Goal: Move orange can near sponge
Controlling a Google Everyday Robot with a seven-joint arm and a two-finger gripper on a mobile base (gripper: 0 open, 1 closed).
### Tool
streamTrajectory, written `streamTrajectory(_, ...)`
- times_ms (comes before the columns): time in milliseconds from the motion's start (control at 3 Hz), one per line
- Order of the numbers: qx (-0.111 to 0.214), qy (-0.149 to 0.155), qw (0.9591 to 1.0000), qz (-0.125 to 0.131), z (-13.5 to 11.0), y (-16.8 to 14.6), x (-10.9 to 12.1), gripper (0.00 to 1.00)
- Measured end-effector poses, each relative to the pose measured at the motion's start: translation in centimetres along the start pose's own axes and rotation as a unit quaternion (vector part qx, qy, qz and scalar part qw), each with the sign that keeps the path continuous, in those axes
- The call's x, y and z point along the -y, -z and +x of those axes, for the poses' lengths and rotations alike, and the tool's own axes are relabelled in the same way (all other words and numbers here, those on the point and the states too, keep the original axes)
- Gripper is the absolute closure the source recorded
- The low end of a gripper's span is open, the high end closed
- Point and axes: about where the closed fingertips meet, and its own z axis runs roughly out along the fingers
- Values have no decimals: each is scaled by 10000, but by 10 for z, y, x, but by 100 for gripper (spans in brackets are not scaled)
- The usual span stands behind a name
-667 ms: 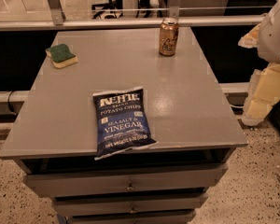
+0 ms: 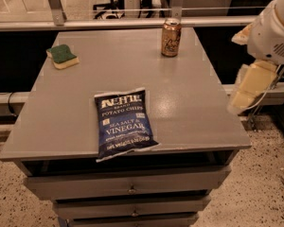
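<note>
Orange can (image 2: 171,38) standing untouched, one o'clock.
Gripper (image 2: 248,86) hanging off the surface's (image 2: 194,103) three-o'clock edge, likely staging its approach, fully open; sponge (image 2: 62,56) lying at ten o'clock.

The grey counter (image 2: 189,103) is flanked just off its right edge by the end effector (image 2: 244,96). An upright orange can (image 2: 171,38) is seen beyond and left of the end effector, near the far edge. A sponge (image 2: 62,56) is placed well apart from it, across the counter. A blue chip bag (image 2: 124,122) is laid flat to its left, slightly overhanging the front edge.
</note>
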Motion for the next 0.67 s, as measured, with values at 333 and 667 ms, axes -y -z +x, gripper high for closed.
streamTrajectory(333,576,-172,9980,215,-15,-32,45,0)
streamTrajectory(667,1043,-354,9927,489,-33,-58,89,0)
